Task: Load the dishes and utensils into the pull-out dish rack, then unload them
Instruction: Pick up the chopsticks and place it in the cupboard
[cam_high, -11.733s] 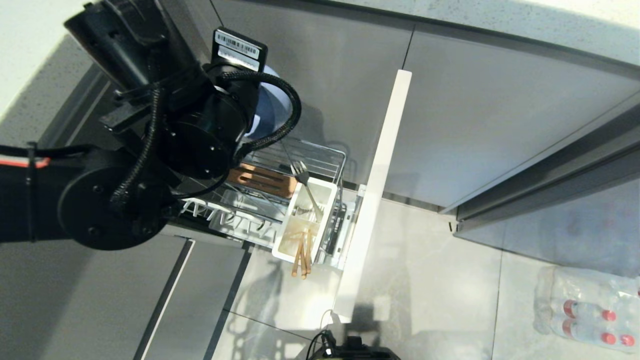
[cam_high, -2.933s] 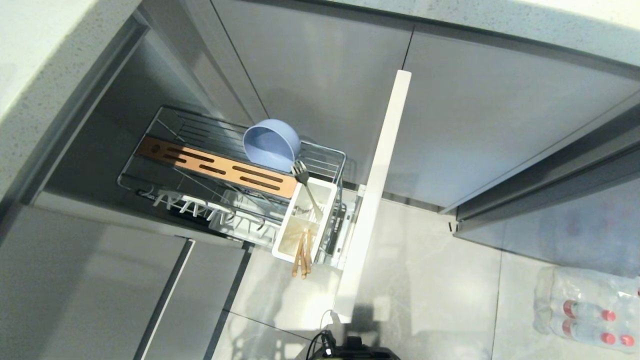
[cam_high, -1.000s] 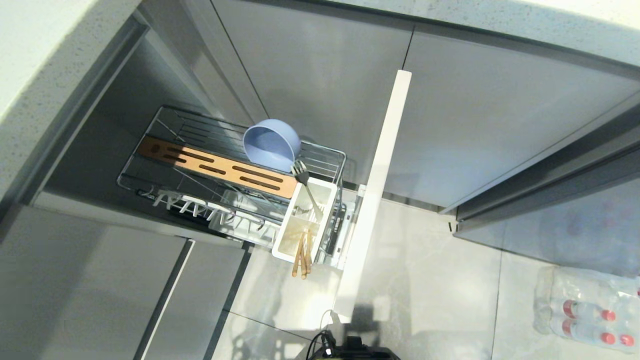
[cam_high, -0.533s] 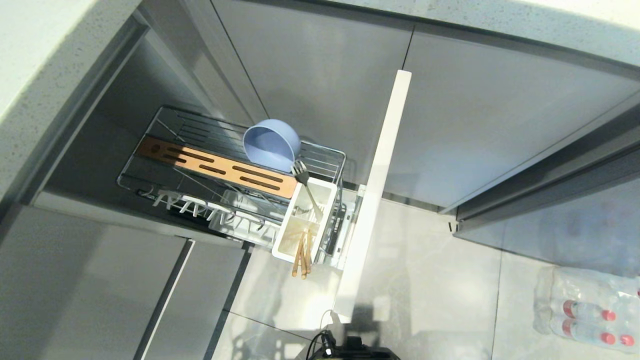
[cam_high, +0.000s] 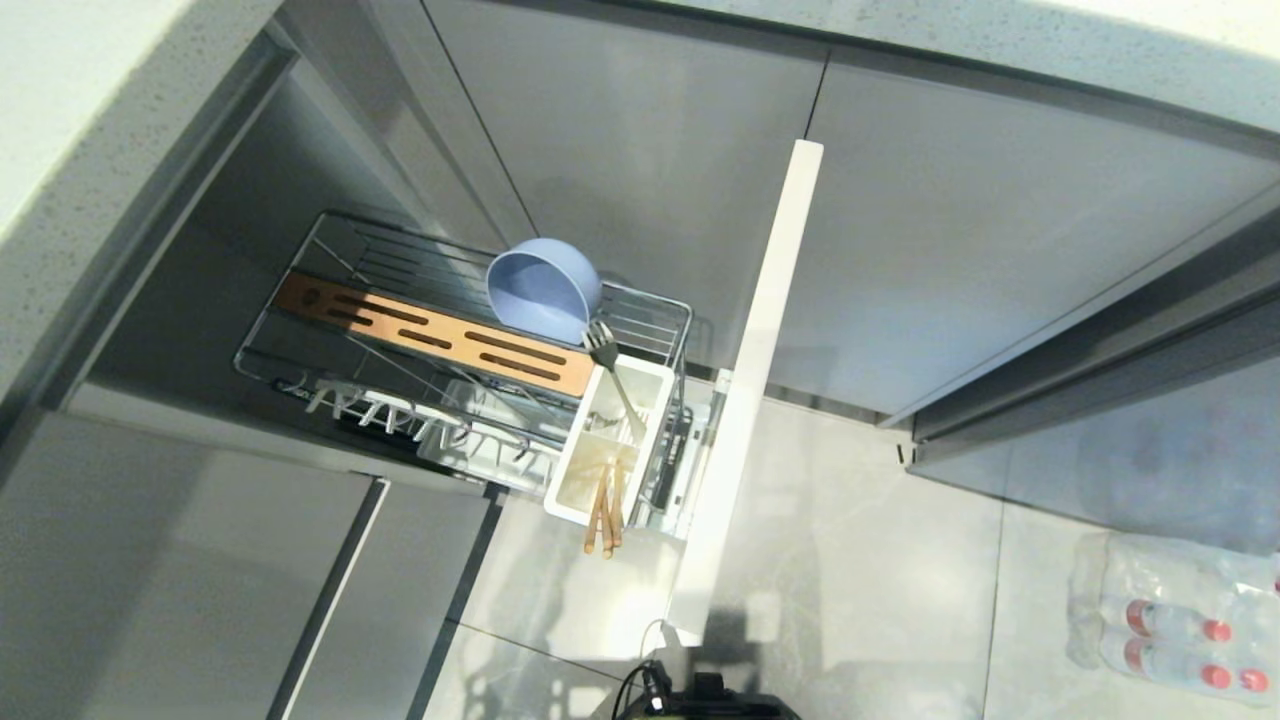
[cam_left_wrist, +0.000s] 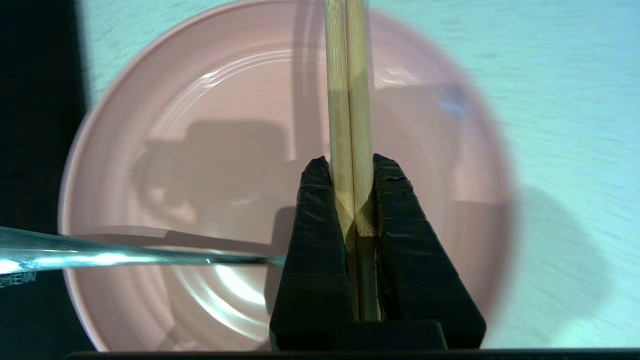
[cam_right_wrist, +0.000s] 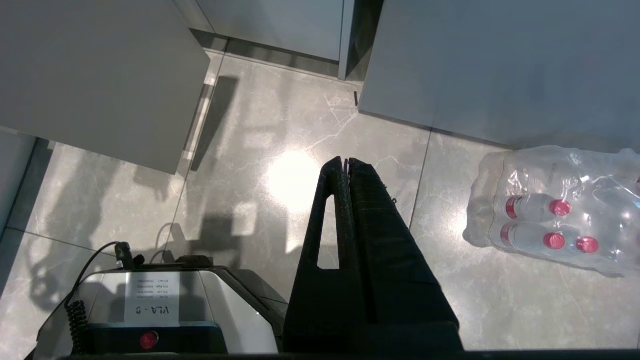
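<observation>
Already racked: blue bowl (cam_high: 543, 288), fork (cam_high: 612, 372), chopsticks (cam_high: 603, 515).
Left end effector (cam_left_wrist: 351, 165): clamped on second chopstick pair (cam_left_wrist: 348, 100).
Remaining: metal utensil, pink plate (cam_left_wrist: 210, 150), then unloading.

This is a fitted kitchen. Flat grey cabinet fronts (cam_high: 960, 220) run under a pale speckled countertop (cam_high: 60, 110), and a pull-out dish rack (cam_high: 470, 350) of chrome wire stands drawn out over grey stone floor tiles (cam_high: 850, 560). A blue bowl (cam_high: 543, 288), a fork (cam_high: 612, 375) and chopsticks (cam_high: 603, 510) sit in it. A shrink-wrapped pack of water bottles (cam_high: 1175, 620) lies on the floor.
</observation>
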